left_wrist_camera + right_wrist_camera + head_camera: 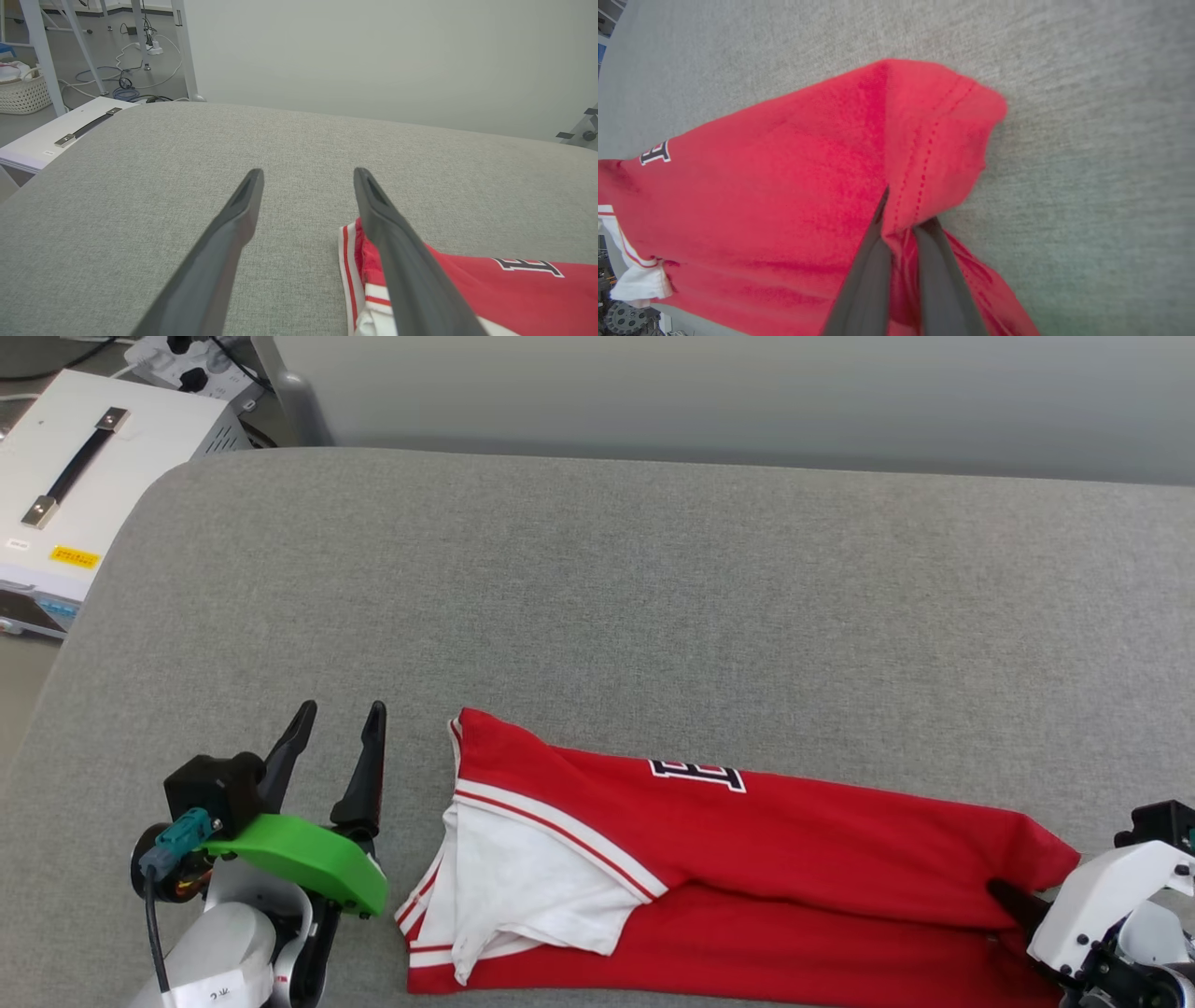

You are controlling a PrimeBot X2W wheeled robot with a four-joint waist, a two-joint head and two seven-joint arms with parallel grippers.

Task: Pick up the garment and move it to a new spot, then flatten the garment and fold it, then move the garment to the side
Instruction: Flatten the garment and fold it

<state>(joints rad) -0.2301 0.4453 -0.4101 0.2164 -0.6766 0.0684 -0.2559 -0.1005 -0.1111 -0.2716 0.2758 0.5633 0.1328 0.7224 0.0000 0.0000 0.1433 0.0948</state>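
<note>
Spread-fingered and empty, left gripper hovers beside the garment, folded lengthwise near the grey padded surface's front edge. Left wrist view: striped trim sits just beside its right finger. Right wrist view: right gripper pinches the red hem. Folding looks half-finished; moving aside remains.

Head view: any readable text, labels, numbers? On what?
"E", a guess, a block letter partly lost in a fold: on the shirt.
Yellow sticker on the white case: too small to read.
Small white label on the same case: too small.
Tag on the left arm: blurred.
</note>
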